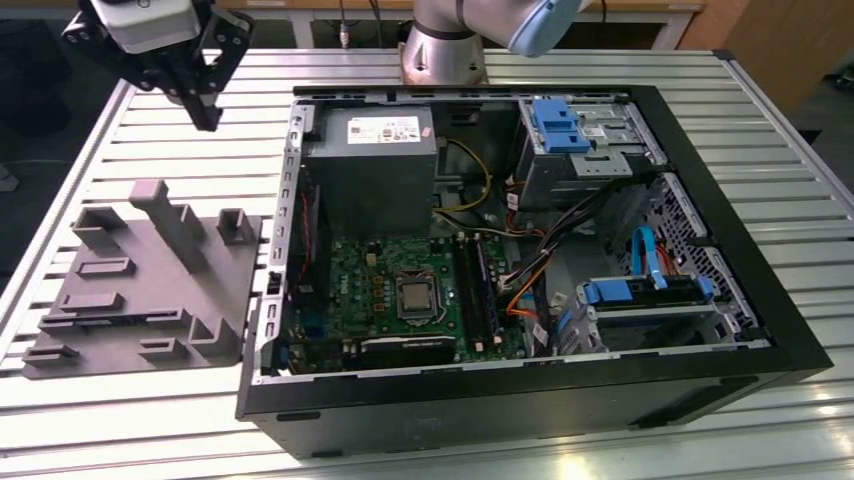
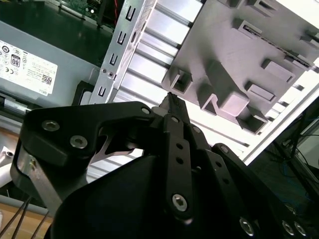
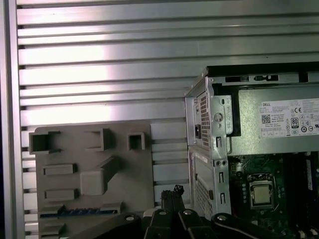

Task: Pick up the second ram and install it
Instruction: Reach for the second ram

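The second ram (image 3: pixel 75 212) is a thin dark stick with a bluish sheen. It lies in a slot along one edge of the grey holder block (image 3: pixel 89 169). In the exterior view the ram (image 1: pixel 118 321) shows as a faint bluish line low on the block (image 1: pixel 147 290). My gripper (image 1: pixel 204 118) hangs well above the table beyond the block's far end, pointing down. Its fingers meet at the tips with nothing between them, as both wrist views show (image 2: pixel 170 99) (image 3: pixel 175 191). The green motherboard (image 1: pixel 400 270) with its long black sockets (image 1: pixel 478 285) lies inside the open case.
The open computer case (image 1: pixel 721 200) fills the exterior view's middle and right. It holds a grey power supply (image 1: pixel 374 150), a processor (image 1: pixel 416 297), cables and blue drive brackets (image 1: pixel 561 125). The arm's base (image 1: pixel 441 50) stands behind the case. The table (image 1: pixel 160 420) is ribbed aluminium.
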You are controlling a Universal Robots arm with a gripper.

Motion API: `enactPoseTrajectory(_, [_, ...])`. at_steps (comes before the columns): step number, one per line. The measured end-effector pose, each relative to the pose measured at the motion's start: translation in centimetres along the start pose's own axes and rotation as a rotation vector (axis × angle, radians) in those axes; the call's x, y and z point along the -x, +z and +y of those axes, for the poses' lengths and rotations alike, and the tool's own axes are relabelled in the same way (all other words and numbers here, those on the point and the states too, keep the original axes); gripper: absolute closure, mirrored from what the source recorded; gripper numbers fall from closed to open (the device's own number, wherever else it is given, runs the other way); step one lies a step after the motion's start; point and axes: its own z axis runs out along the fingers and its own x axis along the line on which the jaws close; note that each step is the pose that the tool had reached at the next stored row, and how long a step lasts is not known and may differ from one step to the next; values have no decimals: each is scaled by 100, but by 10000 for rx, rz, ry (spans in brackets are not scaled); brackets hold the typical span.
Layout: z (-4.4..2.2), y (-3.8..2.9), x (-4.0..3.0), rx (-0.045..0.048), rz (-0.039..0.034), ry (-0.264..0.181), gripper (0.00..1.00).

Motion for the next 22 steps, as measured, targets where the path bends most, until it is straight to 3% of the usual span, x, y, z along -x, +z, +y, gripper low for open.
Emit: enactPoseTrajectory(22, [-34, -3, -64, 0, 0, 1, 89])
